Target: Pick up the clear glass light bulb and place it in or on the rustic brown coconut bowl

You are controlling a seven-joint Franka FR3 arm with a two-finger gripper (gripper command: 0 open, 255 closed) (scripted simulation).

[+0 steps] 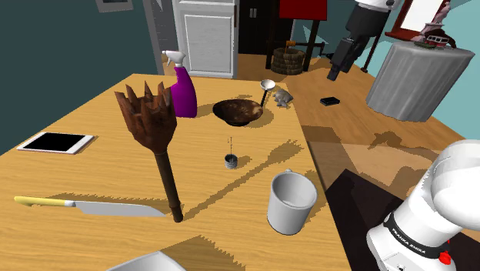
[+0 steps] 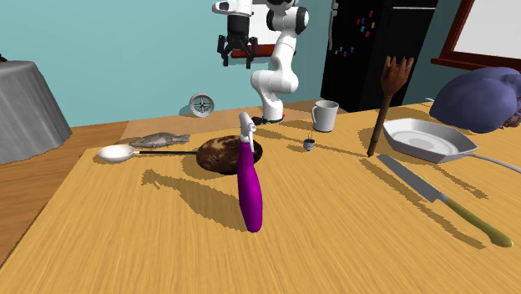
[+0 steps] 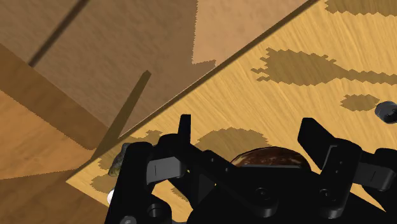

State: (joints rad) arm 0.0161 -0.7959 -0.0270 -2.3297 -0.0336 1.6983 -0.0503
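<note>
The light bulb (image 1: 229, 160) is small, with clear glass, a dark base and a thin wire; it stands on the wooden table (image 1: 92, 173) between the bowl and a mug, and is also seen as the bulb (image 2: 309, 144) and the bulb (image 3: 386, 111). The dark brown coconut bowl (image 1: 238, 112) sits near the table's far edge, also visible as the bowl (image 2: 221, 154) and, just beyond the hand, the bowl (image 3: 270, 157). My black gripper (image 1: 334, 75) hangs high in the air, off the table's edge near the bowl. The gripper (image 2: 236, 57) is open and so is the gripper (image 3: 249, 137), holding nothing.
A purple spray bottle (image 1: 183, 91) stands beside the bowl. A ladle (image 1: 267, 86) and a fish (image 1: 283, 96) lie at the table's edge. A tall wooden claw fork (image 1: 150, 123), a knife (image 1: 85, 205), a white mug (image 1: 291, 202), a tablet (image 1: 55, 142) and a pan (image 2: 426, 138) share the table.
</note>
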